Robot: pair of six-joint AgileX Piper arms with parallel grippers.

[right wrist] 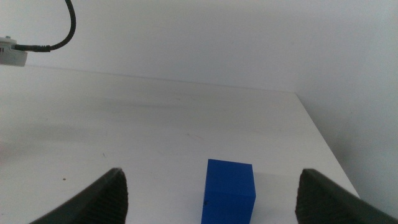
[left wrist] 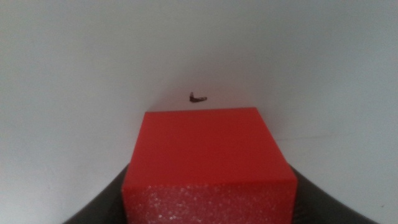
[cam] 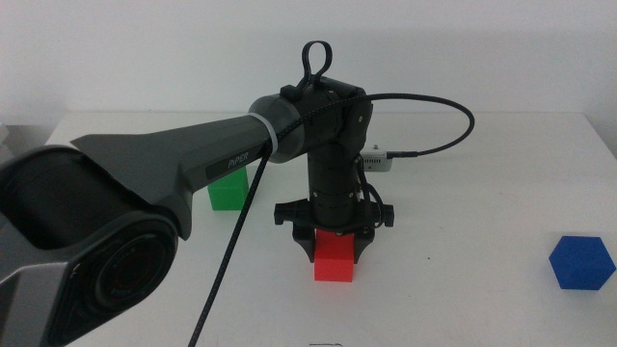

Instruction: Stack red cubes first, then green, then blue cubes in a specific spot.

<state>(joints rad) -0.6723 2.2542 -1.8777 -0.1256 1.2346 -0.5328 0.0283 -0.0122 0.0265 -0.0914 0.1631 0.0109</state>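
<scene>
The left arm's dark housing fills the foreground as its left hand (cam: 335, 249) clenches the red cube (cam: 335, 258) at mid-surface (cam: 463, 280), green cube (cam: 228, 188) behind, while the right hand (right wrist: 211, 205) waits, released, near the blue cube (right wrist: 229, 191).

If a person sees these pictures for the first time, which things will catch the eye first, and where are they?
The big dark left arm comes in from the left, and its end effector stands over the red cube near the table's middle, jaws on both sides of it. The green cube sits behind the arm, and the blue cube rests alone at the right edge, seen between the open jaws of the waiting right end effector.
</scene>
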